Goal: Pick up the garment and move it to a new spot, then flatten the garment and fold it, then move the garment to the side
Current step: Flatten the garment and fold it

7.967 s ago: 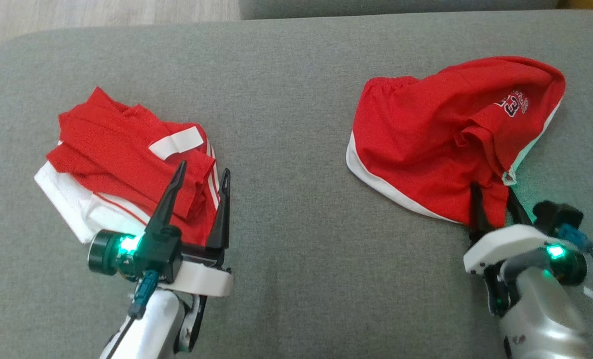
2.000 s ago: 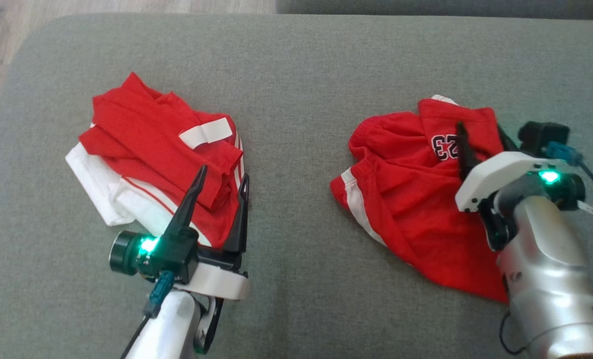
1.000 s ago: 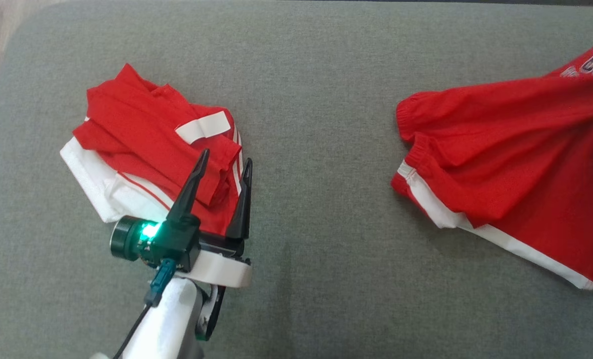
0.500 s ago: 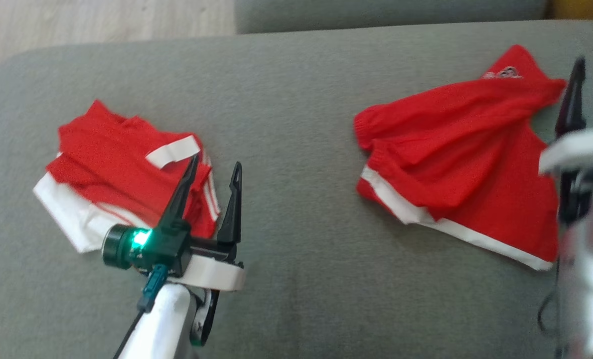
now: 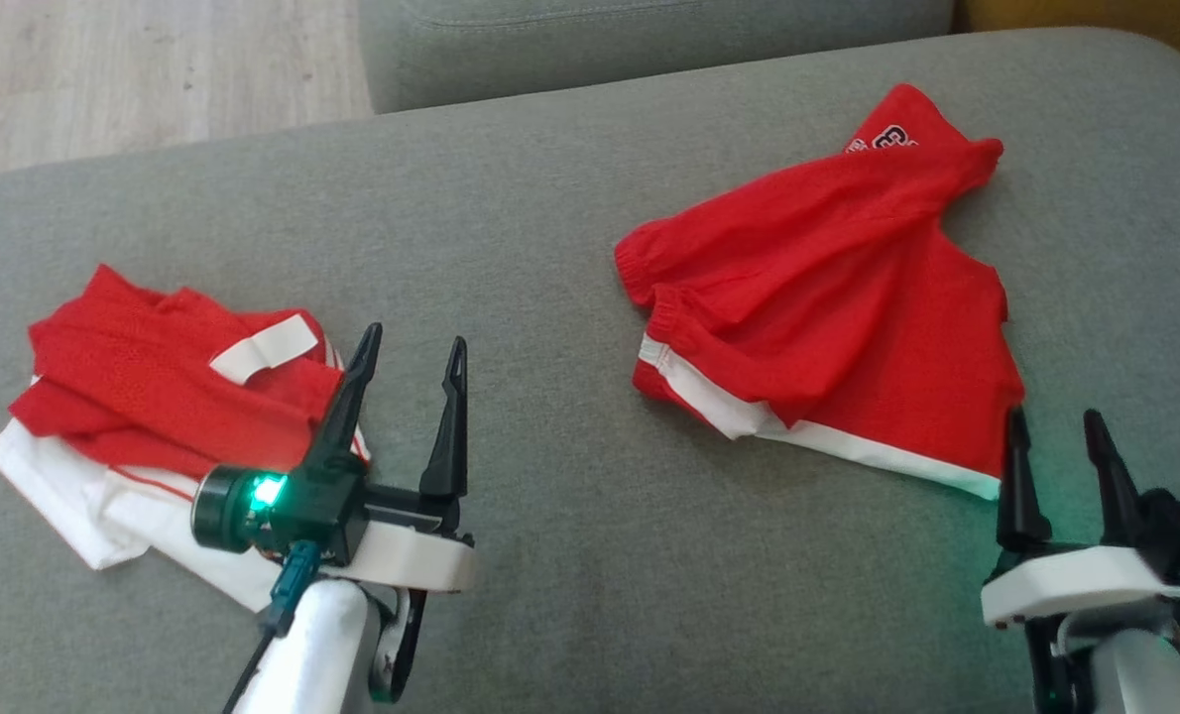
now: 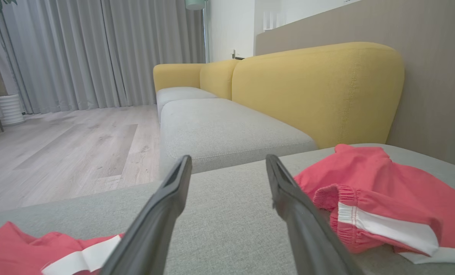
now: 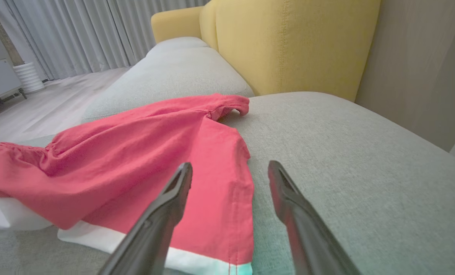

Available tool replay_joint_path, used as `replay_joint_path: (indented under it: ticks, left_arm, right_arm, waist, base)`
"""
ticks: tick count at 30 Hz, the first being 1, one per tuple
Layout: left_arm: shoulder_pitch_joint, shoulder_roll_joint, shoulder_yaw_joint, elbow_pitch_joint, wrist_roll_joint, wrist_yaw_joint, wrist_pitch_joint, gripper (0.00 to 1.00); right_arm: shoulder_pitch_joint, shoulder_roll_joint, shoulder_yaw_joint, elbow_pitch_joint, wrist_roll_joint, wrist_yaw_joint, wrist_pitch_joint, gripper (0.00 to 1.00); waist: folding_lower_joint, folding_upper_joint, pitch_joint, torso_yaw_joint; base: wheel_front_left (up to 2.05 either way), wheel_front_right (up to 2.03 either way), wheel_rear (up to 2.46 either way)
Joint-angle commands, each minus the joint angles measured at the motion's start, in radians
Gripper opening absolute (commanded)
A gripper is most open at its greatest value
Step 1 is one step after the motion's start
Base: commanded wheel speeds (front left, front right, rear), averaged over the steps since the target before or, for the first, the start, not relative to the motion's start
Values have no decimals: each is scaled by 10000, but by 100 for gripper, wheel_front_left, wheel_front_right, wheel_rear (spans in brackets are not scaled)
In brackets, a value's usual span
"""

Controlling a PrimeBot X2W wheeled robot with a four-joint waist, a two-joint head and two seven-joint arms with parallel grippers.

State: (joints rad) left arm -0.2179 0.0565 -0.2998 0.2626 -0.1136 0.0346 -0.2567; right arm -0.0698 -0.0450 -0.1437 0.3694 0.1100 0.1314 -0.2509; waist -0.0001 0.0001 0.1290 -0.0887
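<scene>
Shorts lie flat-ish on the grey couch seat, free of both grippers. The coming move turns on how they sit relative to the right arm.

The right gripper has its jaws spread and holds nothing. In the head view its inner finger stands just beside the near corner of the white hem, though I cannot tell if it touches the cloth. In the right wrist view the right gripper points along the shorts' side edge. One finger is over red cloth and the other over bare cushion.

From that corner the shorts run ahead and to the left. The white-edged hem slants leftward toward the gathered waistband, and the corner with the printed number is farthest away, toward the yellow backrest. One layer is doubled over the other, so they are not yet spread out.

The left gripper is also spread and empty. It hovers well apart from the shorts, just beside a pile of red and white clothes. The left wrist view shows the waistband end of the shorts off to its right.

My judgement is that the relocation looks done and flattening comes next. The right arm is much the nearer for the hem, and the left would have to cross bare cushion to reach the waistband.
</scene>
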Motion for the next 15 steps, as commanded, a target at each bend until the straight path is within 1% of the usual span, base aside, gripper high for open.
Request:
replay_joint_path:
  ticks: [1,4,7,15]
  left_arm:
    - [-193,80,361,-338,51,-16,-51,100]
    - [-192,74,363,-320,87,-57,-51,100]
    - [-188,65,373,-301,115,-72,-51,100]
    - [-262,45,330,-256,173,-151,-51,100]
  right_arm:
    - [-285,-54,321,-467,77,-7,-108,100]
    - [-242,-54,284,-450,106,-7,-108,100]
    - [-201,-54,200,-71,322,-7,-84,100]
    - [-252,-53,-55,824,-136,-7,443,100]
  waist:
    - [1,-1,45,-81]
    - [1,-1,71,-159]
    - [1,-1,73,-204]
    - [1,-1,233,-160]
  base:
    - [0,0,0]
    - [0,0,0]
    - [0,0,0]
    - [0,0,0]
